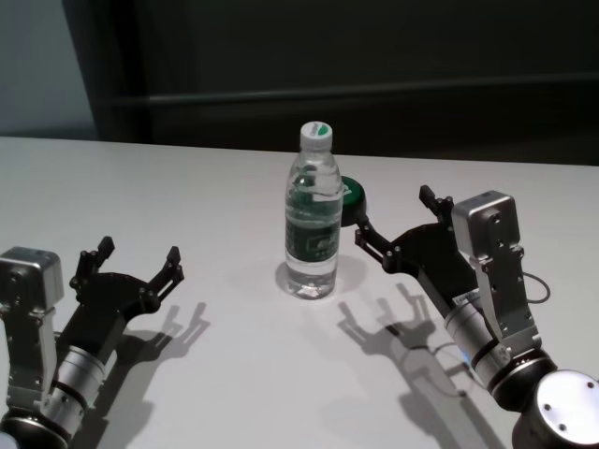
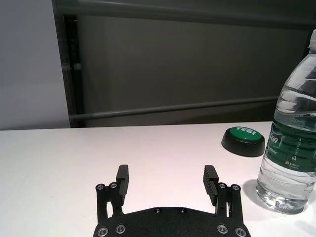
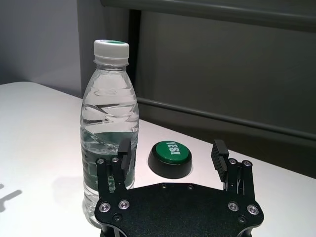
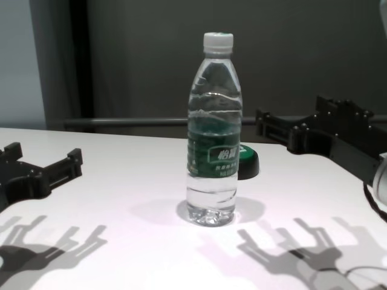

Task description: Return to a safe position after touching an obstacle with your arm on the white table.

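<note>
The clear water bottle (image 1: 312, 215) with a white cap and dark green label stands upright in the middle of the white table (image 1: 168, 187). It also shows in the chest view (image 4: 213, 133), the left wrist view (image 2: 291, 143) and the right wrist view (image 3: 109, 113). My right gripper (image 1: 393, 215) hovers open and empty just right of the bottle, apart from it; it also shows in the right wrist view (image 3: 172, 148). My left gripper (image 1: 140, 251) is open and empty, low at the table's near left, well away from the bottle.
A low round black disc with a green top (image 1: 352, 198) lies just behind and to the right of the bottle, also in the left wrist view (image 2: 243, 140) and the right wrist view (image 3: 170, 158). A dark wall runs behind the table's far edge.
</note>
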